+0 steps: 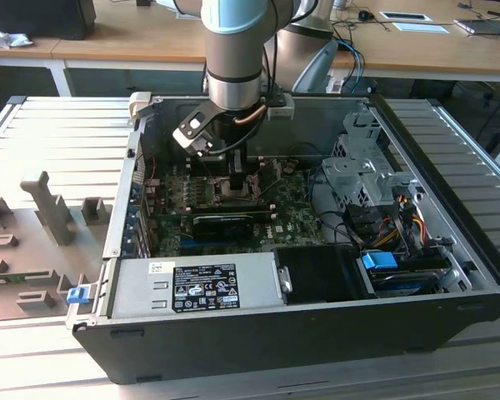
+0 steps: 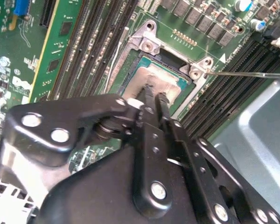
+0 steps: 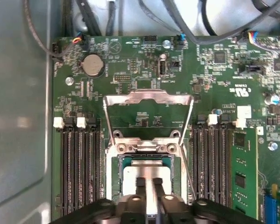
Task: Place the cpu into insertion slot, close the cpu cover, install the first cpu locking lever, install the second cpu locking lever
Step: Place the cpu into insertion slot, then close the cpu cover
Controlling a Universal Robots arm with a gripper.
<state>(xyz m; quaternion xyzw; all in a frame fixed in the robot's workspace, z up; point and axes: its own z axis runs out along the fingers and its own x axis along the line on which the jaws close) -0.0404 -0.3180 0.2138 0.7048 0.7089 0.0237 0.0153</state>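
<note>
One cpu (image 3: 129, 181) lies flat and face up in the one insertion slot (image 3: 115, 175). The one cpu cover (image 3: 149, 96) is swung open. The jaws are slightly apart, seemingly touching the chip's face.

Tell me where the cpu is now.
In the first wrist view the cpu lies in the insertion slot, under the gripper, with the cpu cover swung open beside it.

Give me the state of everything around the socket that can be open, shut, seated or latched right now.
cpu: seated in the insertion slot, face up.
insertion slot: filled by the cpu.
cpu cover: open, tipped back off the slot.
locking lever: unlatched, sticking out from the slot.
hand: down at the cpu's face.
</note>
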